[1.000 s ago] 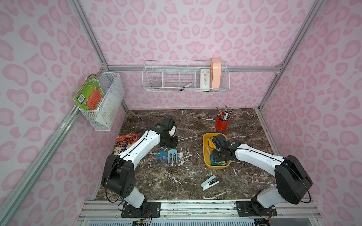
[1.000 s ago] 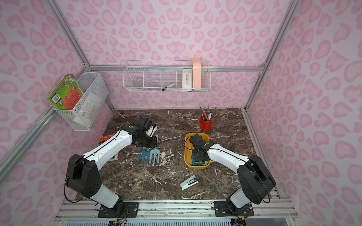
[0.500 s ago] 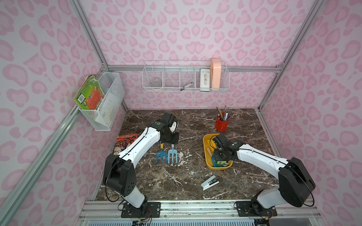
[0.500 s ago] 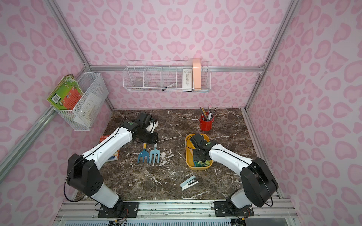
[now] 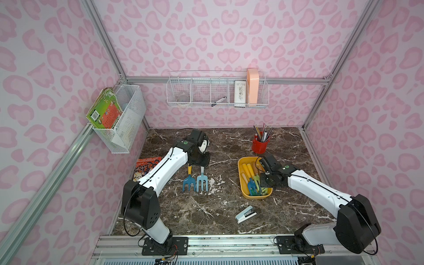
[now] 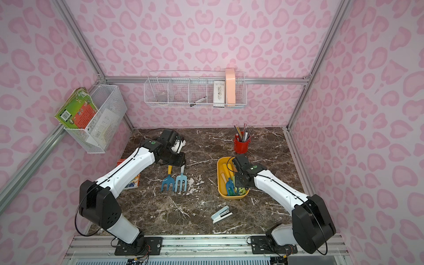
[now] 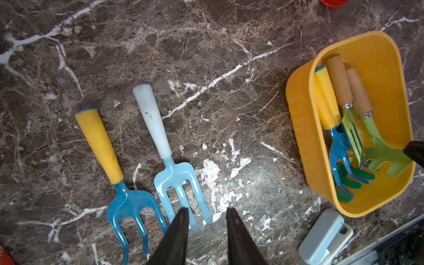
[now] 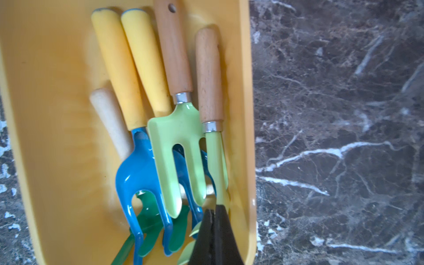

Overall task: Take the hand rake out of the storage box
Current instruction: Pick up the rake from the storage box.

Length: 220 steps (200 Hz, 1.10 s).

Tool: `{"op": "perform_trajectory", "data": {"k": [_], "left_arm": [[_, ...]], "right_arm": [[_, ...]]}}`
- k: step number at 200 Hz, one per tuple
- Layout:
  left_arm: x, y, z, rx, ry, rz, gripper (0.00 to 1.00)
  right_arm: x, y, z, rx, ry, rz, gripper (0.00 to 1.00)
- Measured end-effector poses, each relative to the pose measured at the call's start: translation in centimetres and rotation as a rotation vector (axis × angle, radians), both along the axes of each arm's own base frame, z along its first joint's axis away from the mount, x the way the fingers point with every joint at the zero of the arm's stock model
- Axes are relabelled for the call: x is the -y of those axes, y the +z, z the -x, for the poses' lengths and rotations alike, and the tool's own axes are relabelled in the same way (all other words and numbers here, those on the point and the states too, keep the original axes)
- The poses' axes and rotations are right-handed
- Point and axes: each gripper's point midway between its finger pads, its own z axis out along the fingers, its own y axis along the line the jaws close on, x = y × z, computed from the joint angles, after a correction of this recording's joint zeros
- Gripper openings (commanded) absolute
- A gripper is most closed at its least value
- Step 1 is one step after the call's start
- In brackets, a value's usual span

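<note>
Partly there, judging by the layout. Well left of the storage box (image 7: 302, 137), already out on the marble top (image 7: 229, 57): a yellow-handled blue rake (image 7: 98, 146) and a white-handled pale-blue fork (image 7: 152, 121), side by side, tines pointing the same way. Above that pair, the left gripper (image 7: 206, 212), fingers apart and grasping nothing.

Inside the storage box, not yet out: several more tools, handles bunched together, heads overlapping at one end. Among them, against the box wall nearest the right arm, the pale green hand rake (image 8: 210, 75) with its wooden handle, tipped on edge. At its head, down in the storage box, the right gripper (image 8: 213, 208), clenched tight on the thin green metal, as far as the right wrist view shows. Not lifted yet; remains to raise it clear of the box wall and set it down outside.

Compared with a second ago: right fingers then part-open inside the box, now pinched together. Left gripper then low over the two handles left of the box, now drawn up and off them.
</note>
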Motion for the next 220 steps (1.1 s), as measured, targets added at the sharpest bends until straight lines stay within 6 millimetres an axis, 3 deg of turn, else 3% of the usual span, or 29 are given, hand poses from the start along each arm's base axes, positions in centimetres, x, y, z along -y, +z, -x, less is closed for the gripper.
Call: {"op": "perform_trajectory", "data": {"k": [98, 163, 220], "left_arm": [[1.0, 0.5, -1.1, 0.006, -0.012, 0.022, 0.33], [1.2, 0.5, -1.0, 0.004, -0.018, 0.03, 0.33], [2.5, 1.5, -1.0, 0.011, -0.045, 0.087, 0.33]], "right_arm": [[0.0, -0.7, 0.7, -0.03, 0.033, -0.047, 0.11], [0.0, -0.6, 0.8, -0.052, 0.055, -0.045, 0.0], [0.1, 2.1, -0.8, 0.004, 0.047, -0.072, 0.0]]}}
